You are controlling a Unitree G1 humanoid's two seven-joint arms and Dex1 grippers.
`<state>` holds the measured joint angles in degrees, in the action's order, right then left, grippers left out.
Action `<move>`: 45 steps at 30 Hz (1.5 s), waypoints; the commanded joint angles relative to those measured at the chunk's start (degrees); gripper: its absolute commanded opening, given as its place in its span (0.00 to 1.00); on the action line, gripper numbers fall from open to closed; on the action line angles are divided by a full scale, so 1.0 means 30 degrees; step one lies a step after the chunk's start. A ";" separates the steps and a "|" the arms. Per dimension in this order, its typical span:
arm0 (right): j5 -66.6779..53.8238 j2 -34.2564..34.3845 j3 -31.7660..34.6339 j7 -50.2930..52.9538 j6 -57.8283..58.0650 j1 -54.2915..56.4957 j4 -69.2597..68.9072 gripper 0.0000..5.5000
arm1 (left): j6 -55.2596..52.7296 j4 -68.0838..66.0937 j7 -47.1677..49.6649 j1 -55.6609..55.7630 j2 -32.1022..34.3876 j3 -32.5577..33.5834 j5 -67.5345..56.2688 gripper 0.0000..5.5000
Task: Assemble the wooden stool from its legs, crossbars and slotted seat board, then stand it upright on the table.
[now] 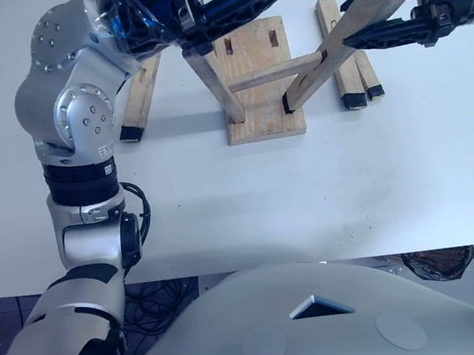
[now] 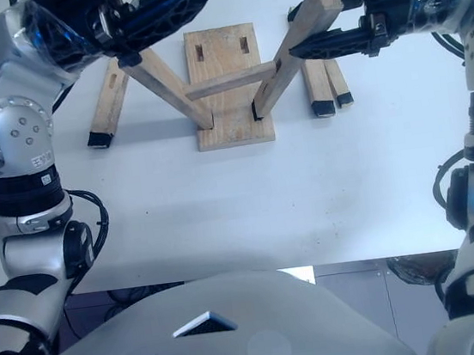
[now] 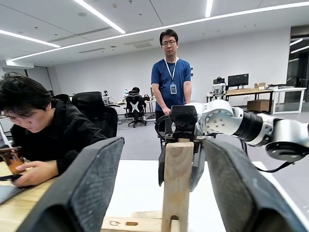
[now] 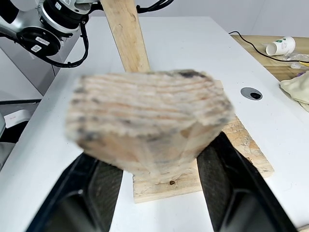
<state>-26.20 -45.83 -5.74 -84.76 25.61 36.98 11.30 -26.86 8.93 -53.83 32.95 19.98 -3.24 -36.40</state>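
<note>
Leg [image 2: 280,72] sits between right gripper [image 2: 297,31] fingers [image 2: 333,44] (touching both).

From where I stand, the left arm [image 1: 74,119] is bent sharply at the elbow, off to the left of the seat board [image 1: 265,126]. Its forearm angles in so that the left gripper [image 3: 164,145] hangs above the board's left edge, fingers [image 3: 87,188] partly open and pointing across the board. The right arm [image 2: 472,45] comes in from the board's right side with its wrist about level. The right gripper [image 2: 334,20] is clamped on the top end of a tilted leg [image 2: 291,56], above the board's right edge.
</note>
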 commanded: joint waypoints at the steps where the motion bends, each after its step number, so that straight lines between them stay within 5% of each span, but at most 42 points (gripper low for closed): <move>1: 0.1046 0.0085 -0.1163 -0.0042 0.0453 -0.0152 -0.0250 0.38 | -0.0452 -0.1232 0.0397 -0.1074 0.0584 -0.2398 0.2558 0.54; 11: 0.4495 0.0431 -0.6266 0.1449 0.2169 -0.2111 -0.3213 0.37 | -0.0091 -0.3322 0.2265 -0.0316 0.0442 -0.4394 0.5574 0.54; 13: 0.3907 0.0918 -0.5673 0.2524 0.2822 -0.2331 -0.3521 0.37 | 0.0374 -0.3788 0.2698 0.0174 0.0240 -0.4088 0.5855 0.54; 19: 0.2012 0.1514 -0.3305 0.4452 0.4567 -0.1492 -0.3783 0.58 | 0.2271 -0.4509 0.3465 0.1576 0.1084 -0.4201 0.8504 0.54; 27: 0.0654 0.1942 -0.2663 0.6048 0.6183 -0.2136 -0.5138 0.40 | 0.3353 -0.6412 0.6485 0.4685 0.1169 -0.3315 1.2098 0.54; 33: 0.1147 0.3009 -0.2227 0.9721 0.7247 -0.1861 -0.5551 0.40 | 0.0637 -0.3167 0.7752 0.6555 0.1886 -0.2803 1.3952 0.54; 42: 0.1123 0.4512 -0.2218 1.3949 0.9250 -0.2188 -0.7452 0.39 | -0.3792 0.1469 0.7672 0.3068 0.1858 -0.6330 1.7047 0.30; 45: 0.0984 0.4730 -0.2195 1.4418 0.9429 -0.2398 -0.7755 0.39 | -0.4879 0.1056 0.8219 -0.0748 0.1469 -0.9184 1.8239 0.17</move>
<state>-24.47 -32.01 -10.26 -43.09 50.23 32.81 -12.99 -39.94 13.89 -29.95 37.12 24.93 -26.16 16.83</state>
